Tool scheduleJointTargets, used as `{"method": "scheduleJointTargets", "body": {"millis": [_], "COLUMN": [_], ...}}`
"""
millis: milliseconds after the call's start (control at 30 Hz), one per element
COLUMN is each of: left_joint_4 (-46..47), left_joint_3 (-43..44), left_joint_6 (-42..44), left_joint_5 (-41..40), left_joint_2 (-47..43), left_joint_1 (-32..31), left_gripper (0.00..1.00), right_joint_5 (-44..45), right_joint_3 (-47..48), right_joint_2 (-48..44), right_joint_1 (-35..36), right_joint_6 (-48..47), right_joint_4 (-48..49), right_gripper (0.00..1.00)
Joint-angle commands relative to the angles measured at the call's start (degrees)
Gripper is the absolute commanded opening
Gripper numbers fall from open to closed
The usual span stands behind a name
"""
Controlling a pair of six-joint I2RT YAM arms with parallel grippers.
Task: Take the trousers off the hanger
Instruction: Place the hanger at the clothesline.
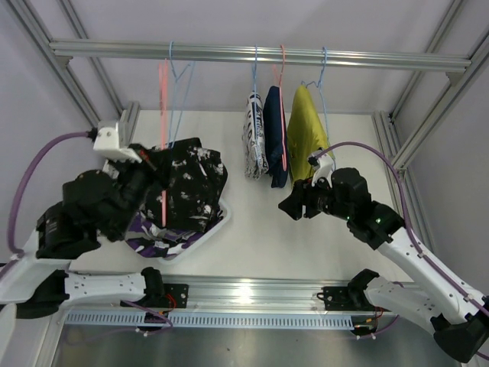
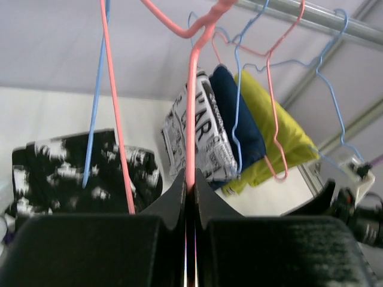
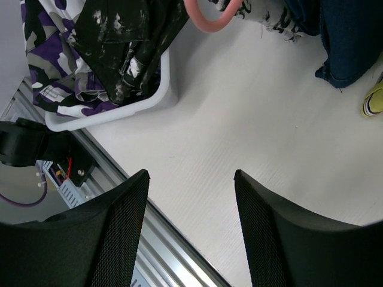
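At the back of the bench, a rail runs left to right. Three pairs of hanging trousers crowd its middle. To their left a bare hanger stands over a tub holding heaped trousers.

A white basket sits on the white table, a metal rail overhead.

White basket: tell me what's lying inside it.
The white basket holds black white-speckled trousers heaped on top, with purple-white-black patterned trousers showing beneath them. The basket's floor, and anything lying further down, is covered by the cloth.
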Motion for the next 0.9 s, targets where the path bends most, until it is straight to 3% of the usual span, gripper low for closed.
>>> {"method": "scheduleJointTargets", "body": {"millis": [0,33,167,400,867], "left_joint_4": [6.2,6.2,6.2,5.9,-1.7], "left_joint_3": [4.9,5.4,8.4,11.5,14.8], "left_joint_6": [7.5,6.9,5.3,5.8,0.9], "left_joint_5": [11.6,16.4,21.9,23.3,24.1], "left_joint_2": [8.4,9.3,13.1,14.9,7.4], "left_joint_1": [7.6,9.4,14.6,17.0,16.9], "left_gripper": [0.00,0.00,0.00,0.01,0.00], "right_joint_5": [0.7,0.1,0.5,0.6,-1.7], "right_joint_3": [0.2,-0.4,-1.2,-2.8,-2.7], "right_joint_2": [1.0,1.1,1.4,2.4,4.6], "right_joint_1": [-0.4,-0.5,-0.7,-1.2,-3.7], "right_joint_6": [-0.3,-0.1,-0.1,0.1,-0.1], "right_joint_4": [3.3,3.6,4.2,5.1,6.1], "right_gripper": [0.63,0.63,0.63,0.63,0.63]}}
